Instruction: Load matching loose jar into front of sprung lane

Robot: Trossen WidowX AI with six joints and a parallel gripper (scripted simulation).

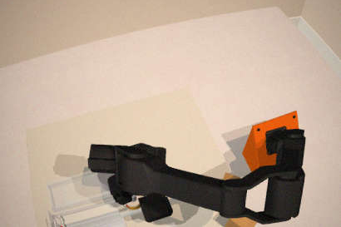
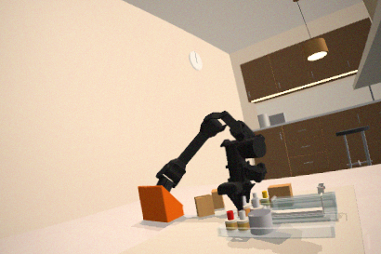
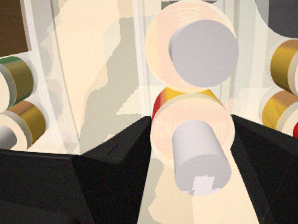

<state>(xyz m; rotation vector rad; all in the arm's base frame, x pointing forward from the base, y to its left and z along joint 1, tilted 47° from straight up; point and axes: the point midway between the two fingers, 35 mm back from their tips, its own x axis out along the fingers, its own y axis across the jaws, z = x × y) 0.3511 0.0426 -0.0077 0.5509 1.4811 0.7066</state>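
Cream-bodied jar with a grey lid [image 3: 192, 137] sat clamped between the black gripper [image 3: 189, 163] fingers, in line with its matching cream, grey-lidded jar [image 3: 193, 52] ahead in the clear-walled pusher lane [image 3: 140, 43], presumably so the held jar could push the row back.

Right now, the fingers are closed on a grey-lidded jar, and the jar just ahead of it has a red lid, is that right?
Not quite: the wrist view shows the jar ahead also has a grey lid, not red. The fingers are indeed closed on the grey-lidded jar.
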